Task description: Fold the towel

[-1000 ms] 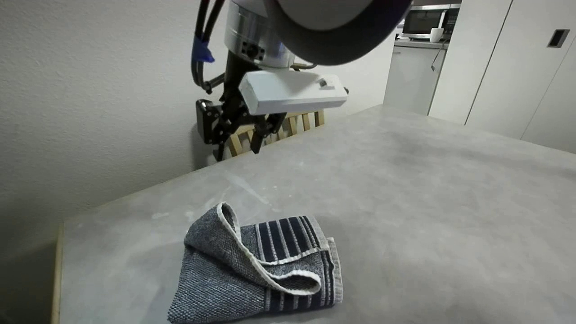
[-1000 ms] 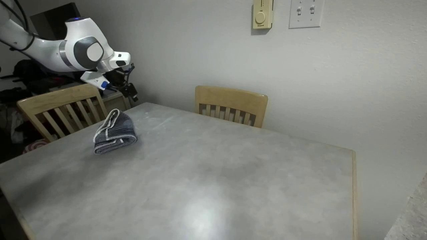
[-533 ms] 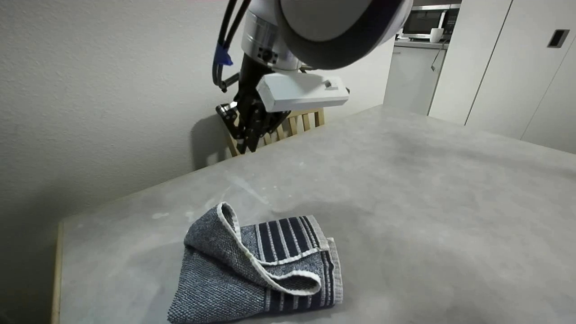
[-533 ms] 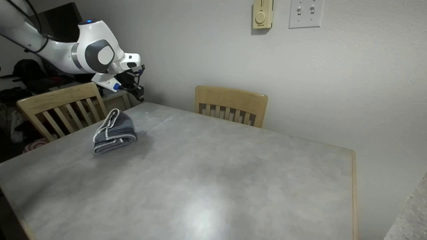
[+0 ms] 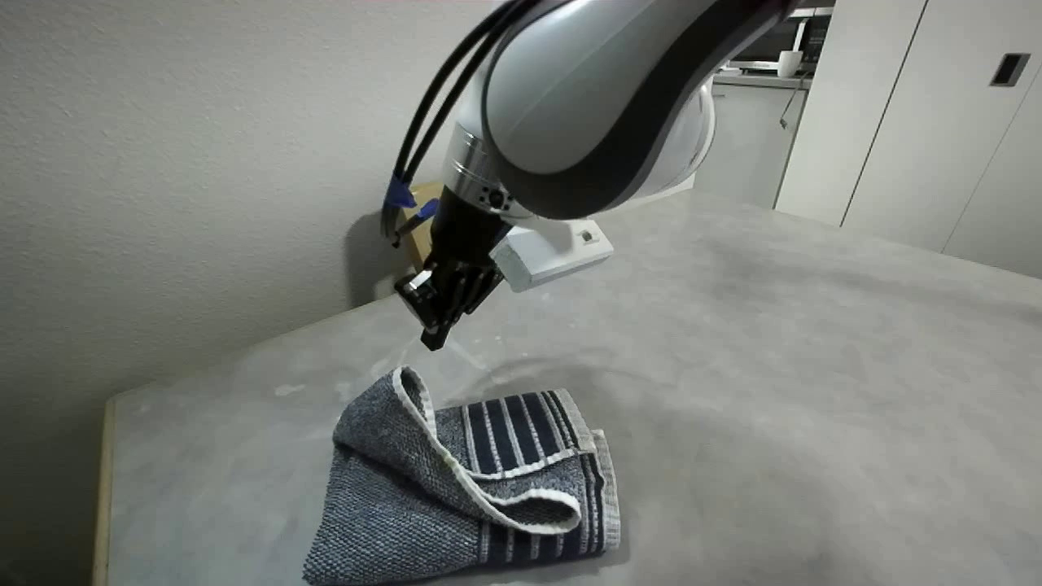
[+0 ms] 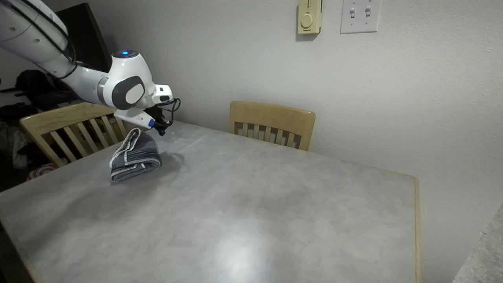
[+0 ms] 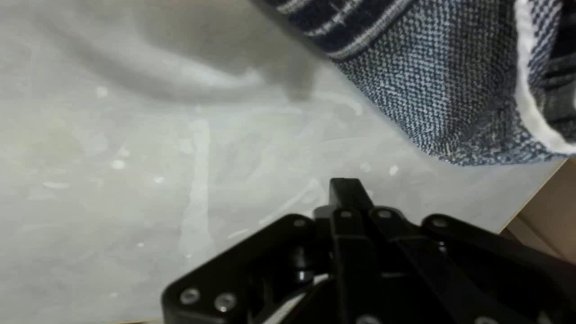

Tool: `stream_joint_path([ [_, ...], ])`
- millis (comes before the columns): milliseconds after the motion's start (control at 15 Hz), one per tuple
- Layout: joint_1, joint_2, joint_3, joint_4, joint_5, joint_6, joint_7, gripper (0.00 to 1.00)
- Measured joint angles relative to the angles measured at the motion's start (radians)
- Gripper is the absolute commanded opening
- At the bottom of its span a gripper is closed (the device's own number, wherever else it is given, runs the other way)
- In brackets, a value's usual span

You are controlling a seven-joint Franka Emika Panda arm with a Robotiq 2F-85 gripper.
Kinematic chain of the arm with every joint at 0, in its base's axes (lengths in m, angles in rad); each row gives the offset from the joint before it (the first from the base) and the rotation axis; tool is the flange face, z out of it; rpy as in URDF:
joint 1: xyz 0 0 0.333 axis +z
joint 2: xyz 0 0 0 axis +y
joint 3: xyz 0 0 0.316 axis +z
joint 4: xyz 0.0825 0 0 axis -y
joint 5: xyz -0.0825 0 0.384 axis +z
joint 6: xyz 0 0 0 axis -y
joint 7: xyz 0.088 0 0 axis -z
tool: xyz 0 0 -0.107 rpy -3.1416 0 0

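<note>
The towel (image 5: 391, 513), blue-grey with white edging and dark striped bands, lies folded in layers on the table. Its top layer is loose, with one raised curl at the back and another curled edge at the front. In the wrist view, part of the towel (image 7: 432, 76) fills the upper right. My gripper (image 5: 434, 340) is above the table just behind the towel, apart from it. Both fingertips meet with nothing between them, as the gripper (image 7: 345, 182) shows in the wrist view. In an exterior view the gripper (image 6: 162, 133) hangs beyond the towel (image 6: 139, 155), on the wall side.
The grey table (image 6: 275, 204) has a light wooden edge and runs close to a wall (image 6: 204, 59). Two wooden chairs stand at its sides, a far chair (image 6: 271, 112) and a left chair (image 6: 70, 116). The arm's shadow falls beside the towel.
The gripper has gone from open to shut. The arm has come down from near the wall to over the table, closer to the towel's back side. The towel has not moved.
</note>
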Motion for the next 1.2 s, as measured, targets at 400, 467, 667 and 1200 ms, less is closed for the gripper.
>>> stream_joint_path([
  [400,-0.034,0.088,0.079,0.084,0.056,-0.051,-0.071,0.00],
  [467,-0.034,0.098,0.085,0.101,0.069,-0.077,-0.069,0.00],
  [667,-0.038,0.121,0.108,0.154,0.126,-0.176,-0.068,0.00],
  [1200,-0.086,0.157,0.163,0.283,0.315,-0.472,-0.082,0.00],
])
